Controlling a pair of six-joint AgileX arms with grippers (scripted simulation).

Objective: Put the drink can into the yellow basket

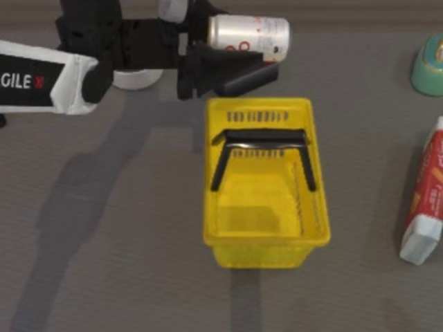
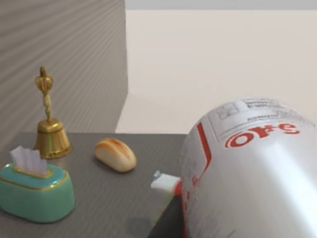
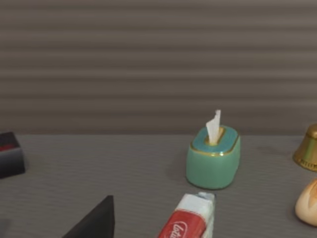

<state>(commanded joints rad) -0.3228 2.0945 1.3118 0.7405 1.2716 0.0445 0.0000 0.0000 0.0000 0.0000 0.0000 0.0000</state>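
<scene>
My left gripper [image 1: 242, 54] is shut on the drink can [image 1: 249, 34], a white can with red lettering that lies sideways in the jaws. It hangs just beyond the far rim of the yellow basket [image 1: 216, 200], not over the basket's opening. The basket stands mid-table with its black handles [image 1: 263, 142] folded up across it and nothing inside. In the left wrist view the can [image 2: 247, 173] fills the near corner, with one dark finger [image 2: 171, 223] along its side. My right arm is out of the top view; its wrist view shows only a dark part of the gripper [image 3: 94, 220].
On the right side lie a red-and-white carton [image 1: 426, 200] and a teal tissue box [image 1: 429, 66]. A white bowl [image 1: 138, 77] sits under my left arm. A gold bell [image 2: 49, 129] and a bread roll [image 2: 115, 154] lie farther right.
</scene>
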